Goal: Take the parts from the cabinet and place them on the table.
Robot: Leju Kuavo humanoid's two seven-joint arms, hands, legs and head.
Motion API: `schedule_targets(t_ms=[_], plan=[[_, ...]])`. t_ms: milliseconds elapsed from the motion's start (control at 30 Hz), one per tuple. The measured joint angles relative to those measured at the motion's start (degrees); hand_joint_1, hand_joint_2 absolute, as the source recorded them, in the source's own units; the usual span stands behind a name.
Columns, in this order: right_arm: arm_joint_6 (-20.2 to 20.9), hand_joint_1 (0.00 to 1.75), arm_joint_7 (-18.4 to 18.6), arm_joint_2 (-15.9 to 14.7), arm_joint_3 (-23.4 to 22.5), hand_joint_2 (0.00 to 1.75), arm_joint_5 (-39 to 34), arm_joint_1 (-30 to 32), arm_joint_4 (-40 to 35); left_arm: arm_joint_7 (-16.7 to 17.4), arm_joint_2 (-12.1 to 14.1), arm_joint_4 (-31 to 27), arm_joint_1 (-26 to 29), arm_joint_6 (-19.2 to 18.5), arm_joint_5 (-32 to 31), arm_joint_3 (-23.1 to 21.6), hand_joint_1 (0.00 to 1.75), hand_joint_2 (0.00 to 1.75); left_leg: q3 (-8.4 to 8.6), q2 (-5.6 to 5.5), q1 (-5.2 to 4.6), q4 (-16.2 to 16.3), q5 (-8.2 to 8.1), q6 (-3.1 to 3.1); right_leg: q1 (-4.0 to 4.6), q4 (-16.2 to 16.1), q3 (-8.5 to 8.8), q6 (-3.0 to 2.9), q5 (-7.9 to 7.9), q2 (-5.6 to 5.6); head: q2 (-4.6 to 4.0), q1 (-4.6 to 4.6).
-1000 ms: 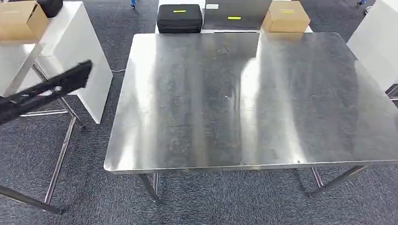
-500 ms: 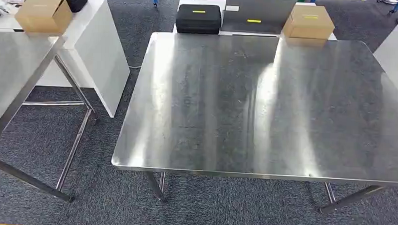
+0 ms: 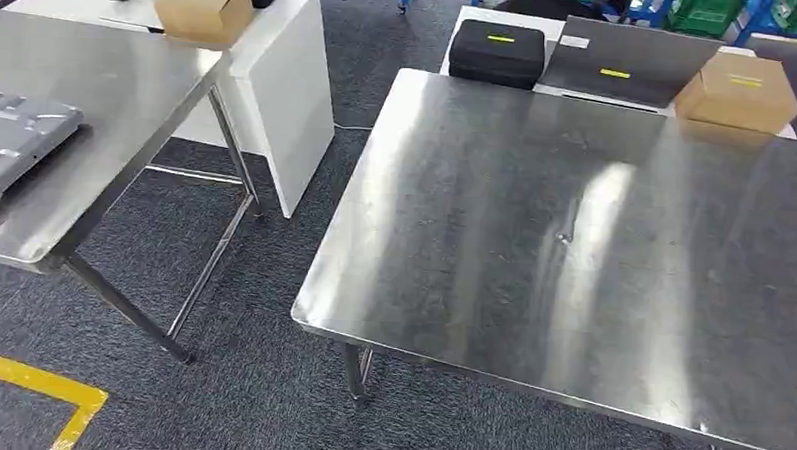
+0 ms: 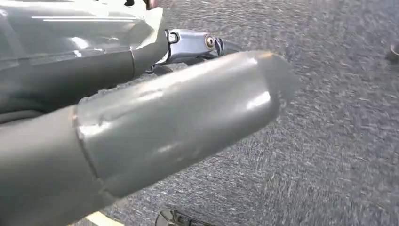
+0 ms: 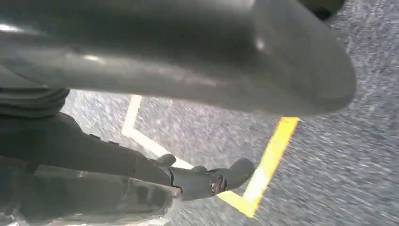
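Grey carpet (image 3: 269, 381) is lying under two steel tables | grey part (image 3: 12, 141) is resting at left table's (image 3: 129, 86) near edge | left hand (image 4: 155, 122), right hand (image 5: 188, 52) are hanging over carpet, finger state unclear

A black case (image 3: 498, 52), a laptop (image 3: 628, 61) and two cardboard boxes (image 3: 738, 91) (image 3: 204, 6) sit on white cabinets beyond; yellow floor tape (image 3: 39, 385) marks the carpet.

Bright overhead glare streaking the steel table (image 3: 574, 241); wrist views motion-blurred, carpet smeared.
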Motion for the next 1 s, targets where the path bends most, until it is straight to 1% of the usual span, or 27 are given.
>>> schedule_targets(t_ms=[67, 100, 133, 167, 200, 233, 267, 300, 333, 367, 433, 467, 500, 533, 600, 633, 667, 700, 733, 767, 800, 833, 867, 900, 933, 967, 1000], plan=[[0.0, 0.0, 0.11, -0.02, 0.15, 0.0, 0.15, -0.33, 0.0, 0.0, 0.0, 0.0, 0.21, 0.04, 0.02, 0.0, 0.0, 0.0, -0.33, -0.52, 0.26, -0.13, -0.17, -0.39, 0.22, 0.11, 0.57, -0.8, -0.2, -0.65, 0.0, -0.06], [-0.02, 0.0, 0.15, 0.07, 0.24, 0.0, 0.13, -0.42, 0.0, 0.0, 0.02, 0.02, 0.32, 0.04, 0.02, 0.0, 0.0, 0.0, -0.36, -0.75, 0.41, -0.11, -0.23, -0.63, -0.12, 0.05, 0.83, -1.24, -0.07, -0.99, 0.0, -0.06], [-0.07, 0.0, 0.15, 0.22, 0.26, 0.0, -0.09, -0.43, 0.0, 0.07, 0.15, 0.02, 0.38, 0.07, 0.02, 0.0, 0.0, 0.0, -0.32, -0.35, 0.63, 0.45, -0.56, -0.88, -0.7, -0.33, 1.07, -1.51, 0.1, -1.43, 0.0, 0.0], [-0.31, 0.0, 0.18, 0.22, 0.24, 0.0, -0.26, -0.44, 0.0, 0.07, 0.15, 0.02, 0.43, 0.11, 0.0, 0.0, 0.0, 0.0, -0.9, 2.46, 0.39, 2.12, -1.74, -1.26, -0.58, -0.31, 1.27, -1.88, 0.0, -1.64, 0.0, -0.13], [-0.52, 0.0, 0.22, 0.22, 0.26, 0.0, -0.24, -0.39, 0.0, 0.13, 0.11, 0.02, 0.31, 0.13, -0.02, 0.0, 0.0, 0.0, -2.71, 4.29, 0.55, 5.82, -4.03, -1.69, -0.55, -0.31, 1.44, -2.2, -0.19, -2.07, 0.0, -0.5], [-0.55, 0.0, 0.35, 0.24, 0.26, 0.0, -0.24, -0.24, 0.0, 0.22, 0.11, 0.02, 0.17, 0.11, -0.02, 0.0, 0.0, 0.0, -5.2, 5.27, 0.81, 10.75, -6.51, -2.06, -0.47, -0.3, 1.55, -2.35, -0.31, -2.6, 0.0, -0.48], [-0.57, 0.0, 0.5, 0.31, 0.26, 0.0, -0.24, -0.07, 0.0, 0.28, 0.11, 0.02, 0.07, 0.07, -0.09, -0.02, 0.0, 0.0, -7.95, 5.68, 1.03, 15.82, -8.52, -2.36, -0.43, -0.27, 1.61, -2.48, -0.42, -3.15, 0.0, -0.46], [-0.61, 0.0, 0.59, 0.28, 0.26, 0.0, -0.24, -0.01, 0.0, 0.37, 0.09, 0.02, 0.09, -0.04, -0.09, 0.0, 0.0, 0.0, -9.58, 5.79, 1.23, 18.53, -9.05, -2.58, -0.43, -0.25, 1.63, -2.55, -0.5, -3.5, 0.0, -0.48], [-0.61, 0.0, 0.74, 0.31, 0.26, 0.0, -0.24, -0.04, 0.0, 0.39, 0.11, 0.02, 0.16, -0.07, -0.09, 0.0, 0.0, 0.0, -10.03, 5.99, 1.52, 18.64, -8.04, -2.75, -0.48, -0.24, 1.71, -2.57, -0.54, -3.74, 0.0, -0.48], [-0.61, 0.0, 0.85, 0.37, 0.26, 0.0, -0.24, -0.08, 0.0, 0.42, 0.15, 0.02, 0.2, -0.24, 0.0, 0.02, 0.0, 0.0, -9.1, 6.05, 1.73, 16.23, -6.03, -2.83, -0.52, -0.24, 1.79, -2.53, -0.63, -3.82, 0.0, -0.5], [-0.48, 0.0, 0.94, 0.52, 0.31, 0.0, -0.35, -0.11, 0.0, 0.29, 0.26, 0.02, 0.15, -0.83, -0.02, 0.02, 0.0, 0.0, -3.95, 6.47, 1.86, 5.84, -0.61, -2.71, -0.65, -0.25, 2.21, -2.14, -0.89, -3.99, 0.0, -0.5], [-0.44, 0.0, 0.98, 0.52, 0.31, 0.0, -0.42, -0.14, 0.0, 0.2, 0.26, 0.02, 0.1, -1.09, -0.11, 0.0, 0.0, 0.0, -1.74, 7.09, 1.85, 1.84, 0.53, -2.47, -0.59, -0.29, 2.35, -1.97, -0.98, -4.06, 0.0, -0.52], [-0.44, 0.0, 1.03, 0.59, 0.31, 0.0, -0.5, -0.16, 0.0, 0.13, 0.28, 0.02, -0.07, -1.25, -0.28, 0.0, 0.0, 0.0, -1.36, 7.07, 1.5, 0.67, 0.23, -2.42, 0.13, 0.08, 2.3, -1.42, -1.34, -4.09, 0.0, -0.46], [-0.44, 0.0, 1.05, 0.61, 0.31, 0.0, -0.57, -0.15, 0.0, 0.04, 0.28, 0.02, -0.09, -1.38, -0.5, 0.0, 0.0, 0.0, -1.5, 6.88, 1.43, 0.77, 0.25, -2.14, 0.03, -0.15, 2.32, -1.16, -1.3, -4.17, 0.0, -0.22], [-0.44, 0.0, 1.14, 0.63, 0.31, 0.0, -0.59, -0.16, 0.0, -0.02, 0.33, 0.02, -0.03, -1.77, -0.57, 0.0, 0.0, 0.0, -1.58, 6.57, 0.85, 0.74, 0.27, -1.37, -0.05, -0.57, 2.44, -0.33, -1.17, -4.38, 0.0, -0.24], [-0.44, 0.0, 1.14, 0.66, 0.31, 0.0, -0.63, -0.17, 0.0, -0.04, 0.31, 0.02, -0.05, -1.9, -0.57, 0.0, 0.0, 0.0, -1.23, 6.54, 1.24, -0.01, 0.88, -0.62, 0.34, -0.17, 2.25, 0.12, -1.44, -4.41, 0.0, -0.24], [-0.44, 0.0, 1.14, 0.59, 0.31, 0.0, -0.72, -0.17, 0.0, -0.09, 0.26, 0.02, -0.05, -1.95, -0.55, 0.0, 0.0, 0.0, -1.12, 6.57, 1.19, -0.14, 1.07, -0.35, -0.11, 1.22, 1.73, 0.11, -2.25, -4.31, 0.0, -0.25], [-0.44, 0.0, 1.14, 0.61, 0.31, 0.0, -0.74, -0.15, 0.0, -0.11, 0.35, 0.02, -0.07, -1.99, -0.55, 0.0, 0.0, 0.0, -1.2, 6.57, 1.19, -0.16, 1.16, 0.09, -0.05, 4.14, 0.38, -0.25, -4.04, -4.22, 0.0, 0.04], [-0.44, 0.0, 1.14, 0.61, 0.31, 0.0, -0.74, -0.15, 0.0, -0.2, 0.44, 0.02, -0.07, -2.06, -0.52, 0.02, 0.0, 0.0, -1.32, 6.52, 1.09, -0.16, 1.18, 0.31, -0.08, 8.91, -1.94, -0.72, -6.35, -4.17, 0.0, 0.24], [-0.44, 0.0, 1.14, 0.61, 0.31, 0.0, -0.74, -0.1, 0.0, -0.31, 0.5, 0.02, -0.06, -2.12, -0.52, 0.02, 0.0, 0.0, -1.45, 6.43, 1.01, -0.15, 1.2, 0.35, -0.1, 14.36, -4.61, -0.96, -8.53, -4.08, 0.0, 0.22], [-0.44, 0.0, 1.14, 0.63, 0.31, 0.0, -0.74, -0.06, 0.0, -0.37, 0.5, 0.02, -0.04, -2.21, -0.52, 0.02, 0.0, 0.0, -1.52, 6.33, 0.97, -0.13, 1.2, 0.35, -0.03, 17.98, -6.4, -0.82, -9.61, -3.95, 0.0, 0.31], [-0.44, 0.0, 1.14, 0.63, 0.31, 0.0, -0.74, 0.01, 0.0, -0.44, 0.5, 0.02, -0.02, -2.23, -0.52, 0.02, 0.0, 0.0, -1.53, 6.23, 0.92, -0.12, 1.22, 0.36, 0.0, 18.96, -6.94, -0.42, -9.51, -3.84, 0.0, 0.26], [-0.44, 0.0, 1.14, 0.59, 0.31, 0.0, -0.74, 0.02, 0.0, -0.48, 0.48, 0.02, 0.04, -2.25, -0.52, 0.0, 0.0, 0.0, -1.5, 6.1, 0.9, -0.08, 1.22, 0.36, -0.03, 16.84, -5.91, 0.2, -8.27, -3.81, 0.0, 0.26], [-0.44, 0.0, 1.14, 0.59, 0.31, 0.0, -0.74, -0.01, 0.0, -0.5, 0.46, 0.02, 0.04, -2.25, -0.52, 0.0, 0.0, 0.0, -1.41, 5.94, 0.9, -0.06, 1.22, 0.33, -0.04, 12.57, -3.75, 0.78, -6.37, -3.8, 0.0, 0.31], [-0.44, 0.0, 1.14, 0.59, 0.31, 0.0, -0.74, -0.08, 0.0, -0.55, 0.46, 0.02, 0.02, -2.25, -0.52, 0.02, 0.0, 0.0, -1.32, 5.83, 0.91, -0.02, 1.2, 0.28, -0.09, 6.95, -0.89, 1.28, -4.25, -3.8, 0.0, 0.33], [-0.44, 0.0, 1.14, 0.55, 0.31, 0.0, -0.74, -0.13, 0.0, -0.57, 0.46, 0.02, 0.01, -2.25, -0.52, 0.0, 0.0, 0.0, -1.29, 5.73, 0.9, 0.07, 1.19, 0.15, -0.21, 2.31, 1.45, 1.38, -2.84, -3.69, 0.0, 0.4], [-0.44, 0.0, 1.14, 0.55, 0.31, 0.0, -0.74, -0.19, 0.0, -0.57, 0.5, 0.02, 0.0, -2.25, -0.52, 0.02, 0.0, 0.0, -1.52, 5.65, 0.23, 0.72, 0.96, -0.31, 0.14, 0.0, 2.07, 0.84, -1.97, -3.6, 0.0, 0.5]])
